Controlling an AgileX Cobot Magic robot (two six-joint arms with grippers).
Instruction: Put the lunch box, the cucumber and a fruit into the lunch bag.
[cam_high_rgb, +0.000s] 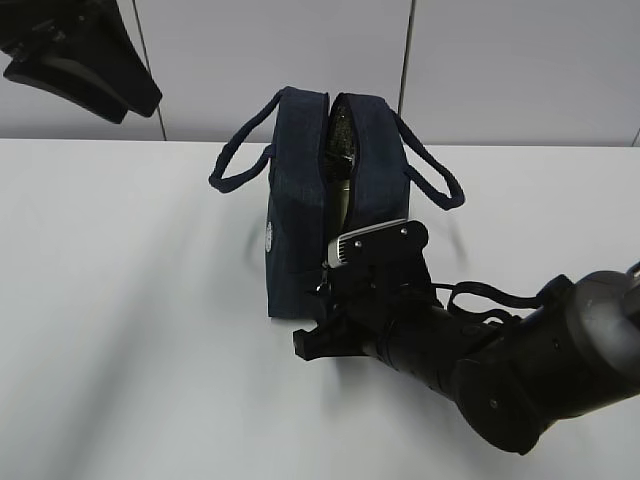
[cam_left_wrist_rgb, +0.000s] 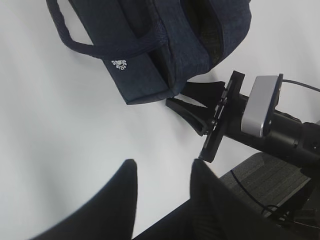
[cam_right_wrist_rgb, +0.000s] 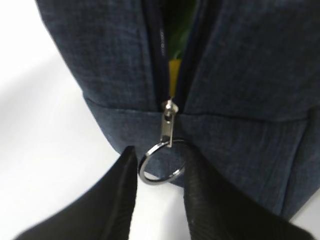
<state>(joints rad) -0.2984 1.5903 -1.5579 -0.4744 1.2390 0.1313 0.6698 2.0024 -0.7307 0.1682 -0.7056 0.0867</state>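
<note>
The lunch bag (cam_high_rgb: 310, 200) is shown standing on the white table (cam_high_rgb: 120, 330), directly ahead of the right gripper (cam_right_wrist_rgb: 161, 167), its top slit parted. The metal ring pull (cam_right_wrist_rgb: 160, 165) of the zipper (cam_right_wrist_rgb: 169, 120) is seen lying between the two black fingers (cam_right_wrist_rgb: 112, 195), which flank it closely. Whether the ring is actually pinched cannot be told: the jaws stand partly closed, and contact is not resolved in the right wrist view. The left gripper (cam_left_wrist_rgb: 162, 192) is held well away from the bag, jaws apart, with nothing between them.

Handling, as judged: the bag is soft fabric, light, and liable to slide or fold when pulled, so the thin, smooth ring is the proper hold, and a counter-hold on the bag wall may be needed.

Within the slit, just beyond the slider, a yellow patch (cam_right_wrist_rgb: 174, 72) and a green strip (cam_right_wrist_rgb: 180, 30) are glimpsed; these are probably the fruit and the cucumber or lid, but their outlines are cut off. A pale object (cam_high_rgb: 343, 195) is visible in the exterior view's opening. The lunch box cannot be identified with certainty.
</note>
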